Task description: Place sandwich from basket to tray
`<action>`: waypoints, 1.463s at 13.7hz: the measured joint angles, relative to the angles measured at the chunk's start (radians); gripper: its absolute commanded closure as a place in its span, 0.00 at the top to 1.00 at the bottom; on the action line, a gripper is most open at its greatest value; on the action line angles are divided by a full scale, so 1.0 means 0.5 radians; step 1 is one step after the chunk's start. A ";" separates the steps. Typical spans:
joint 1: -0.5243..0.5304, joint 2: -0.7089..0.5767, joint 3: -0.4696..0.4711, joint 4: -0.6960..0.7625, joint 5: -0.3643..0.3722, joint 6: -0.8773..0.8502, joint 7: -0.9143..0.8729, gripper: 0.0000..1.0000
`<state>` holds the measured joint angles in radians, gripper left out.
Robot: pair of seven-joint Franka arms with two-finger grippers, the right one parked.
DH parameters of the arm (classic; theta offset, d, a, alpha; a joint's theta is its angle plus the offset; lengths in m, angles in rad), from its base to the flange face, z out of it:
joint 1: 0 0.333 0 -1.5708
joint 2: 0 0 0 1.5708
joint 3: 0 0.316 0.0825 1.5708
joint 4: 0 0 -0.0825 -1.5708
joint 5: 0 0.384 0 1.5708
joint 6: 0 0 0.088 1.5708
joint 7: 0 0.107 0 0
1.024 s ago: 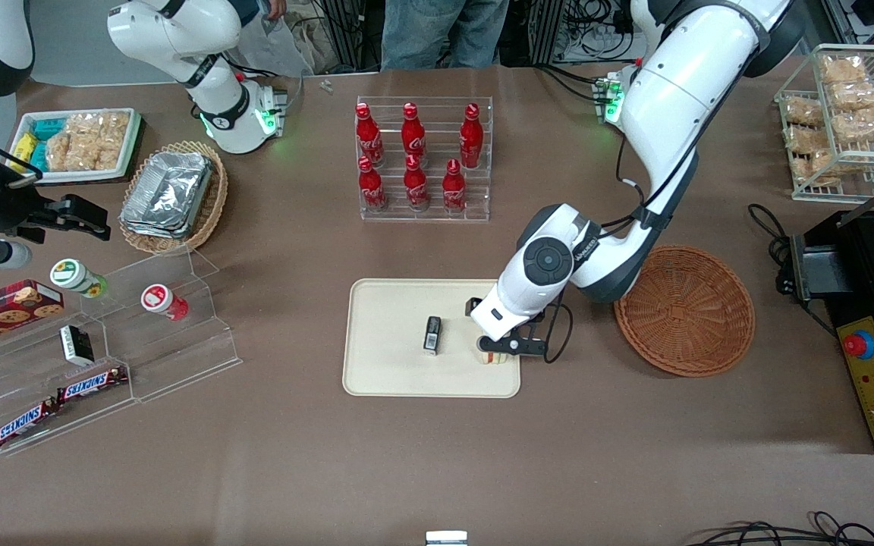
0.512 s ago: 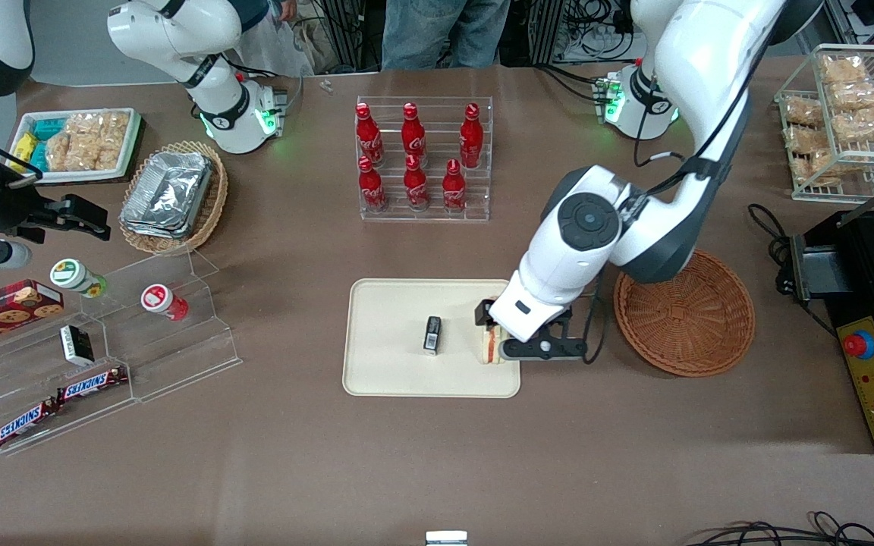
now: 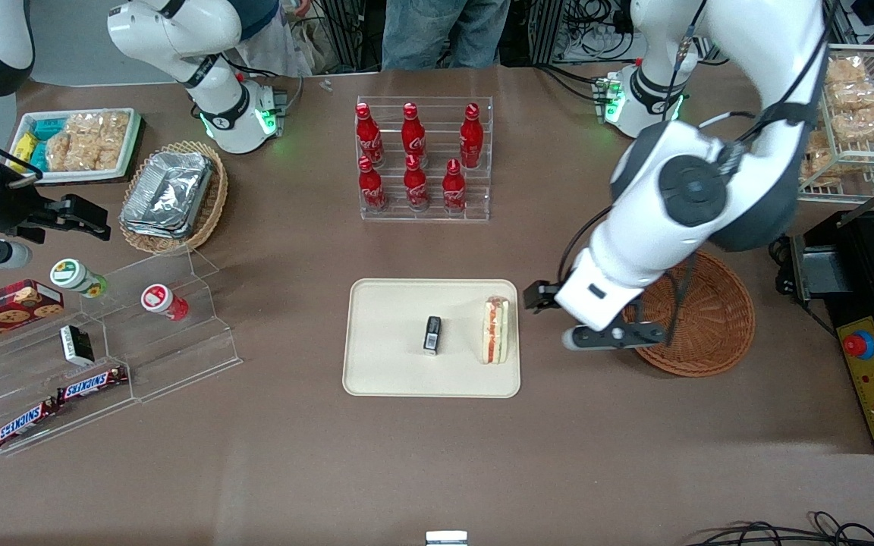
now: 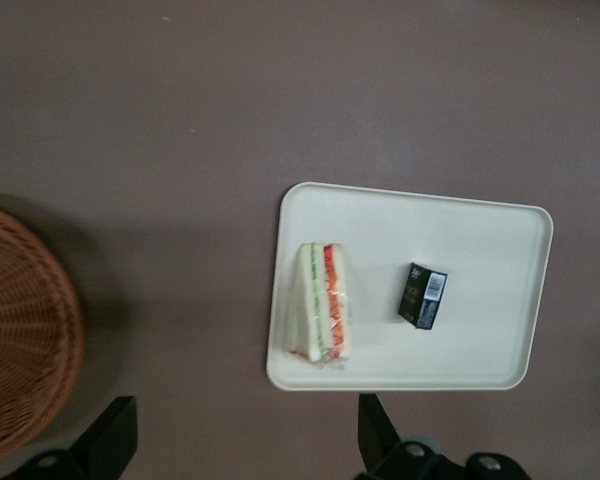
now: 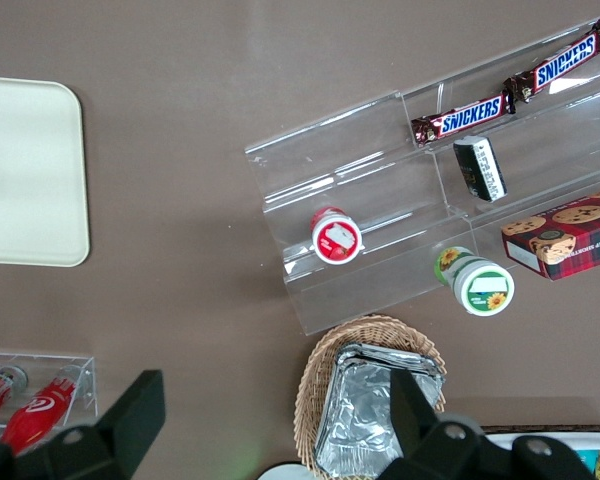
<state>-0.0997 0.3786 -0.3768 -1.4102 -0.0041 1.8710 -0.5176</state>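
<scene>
The sandwich (image 3: 495, 330) lies on the cream-white tray (image 3: 384, 364), at the tray's edge nearest the basket, with a small black box (image 3: 432, 334) beside it. It also shows in the left wrist view (image 4: 322, 302) on the tray (image 4: 480, 230). The reddish-brown wicker basket (image 3: 710, 334) is empty and also shows in the left wrist view (image 4: 20, 330). My left gripper (image 3: 581, 318) is open and empty, raised above the table between the tray and the basket.
An acrylic rack of red cola bottles (image 3: 422, 159) stands farther from the front camera than the tray. A black appliance with a red button (image 3: 869, 356) stands at the working arm's end. Acrylic shelves with snacks (image 3: 103, 356) and a tan basket of foil containers (image 3: 175, 197) lie toward the parked arm's end.
My gripper has let go of the sandwich on the tray, risen, and moved away toward the basket. The sandwich stays on the tray.
</scene>
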 measured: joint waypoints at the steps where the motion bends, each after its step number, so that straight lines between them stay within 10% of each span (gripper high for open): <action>1: 0.063 -0.058 0.001 0.002 -0.013 -0.093 0.060 0.99; 8: 0.338 -0.408 0.086 0.003 -0.125 -0.653 0.409 0.99; 20: 0.175 -0.732 0.692 -0.085 -0.030 -0.927 0.779 0.99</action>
<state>-0.0123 0.0125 -0.0310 -1.4526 -0.0193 1.4076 -0.1283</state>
